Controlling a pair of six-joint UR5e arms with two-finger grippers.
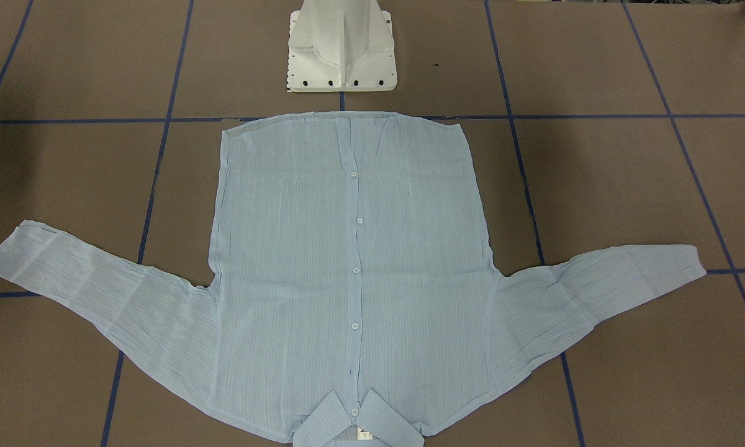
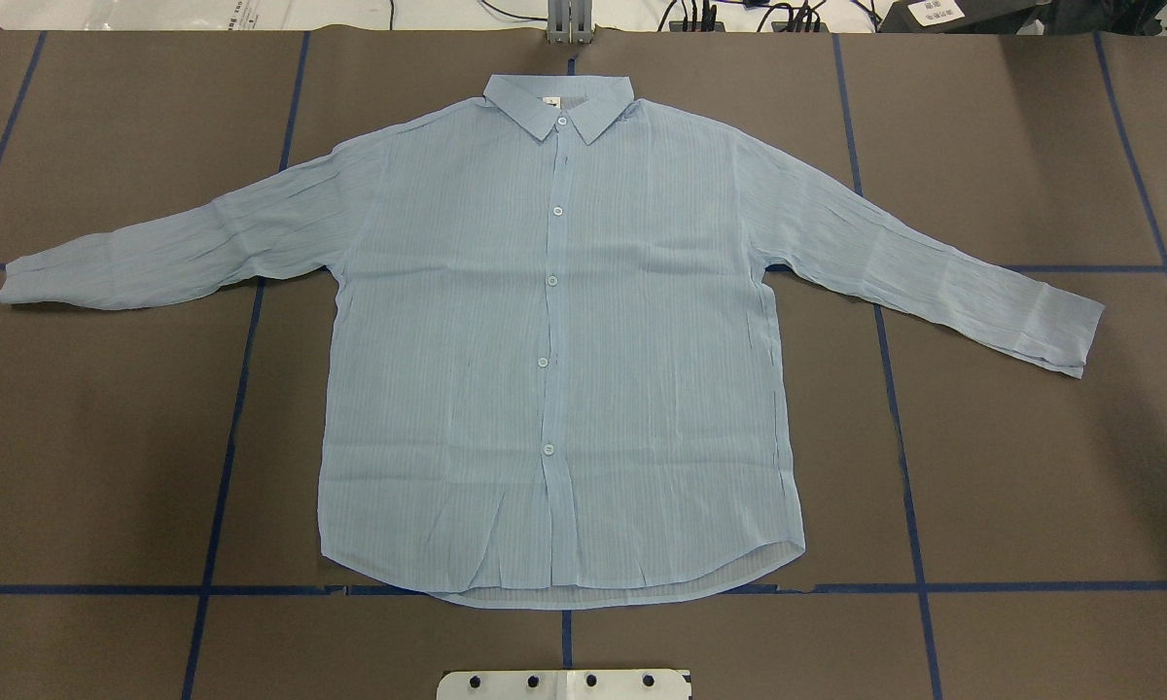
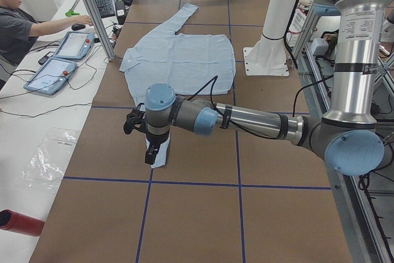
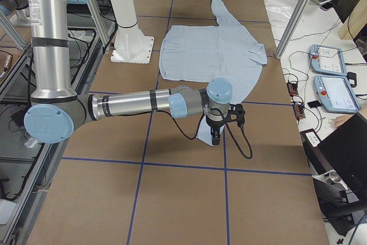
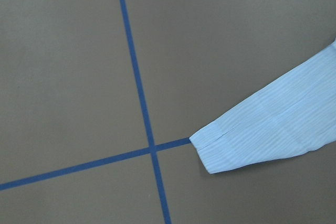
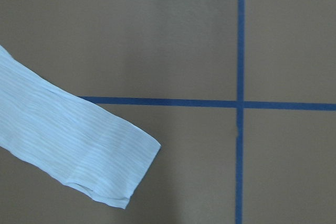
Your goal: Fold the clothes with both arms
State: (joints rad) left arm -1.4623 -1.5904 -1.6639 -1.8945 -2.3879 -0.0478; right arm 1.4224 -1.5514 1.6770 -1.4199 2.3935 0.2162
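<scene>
Your worktop (image 2: 1031, 437) is covered in brown paper, marked into large squares by blue tape lines (image 2: 236, 428). Along the edge opposite the robot runs your white bench (image 3: 37, 121), carrying two touchscreen pendants (image 3: 75, 45), a keyboard (image 3: 104, 3) and a clear plastic bag (image 3: 46, 158). A slanted aluminium post (image 3: 92, 13) rises there. A red tube (image 3: 18, 222) lies by the left corner.

blue shirt (image 1: 347, 273) flat, sleeves outspread, below white pedestal (image 1: 341, 46)

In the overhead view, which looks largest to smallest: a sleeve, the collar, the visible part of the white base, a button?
1. Sleeve
2. Collar and base: about alike, so not ranked
3. Button
</scene>
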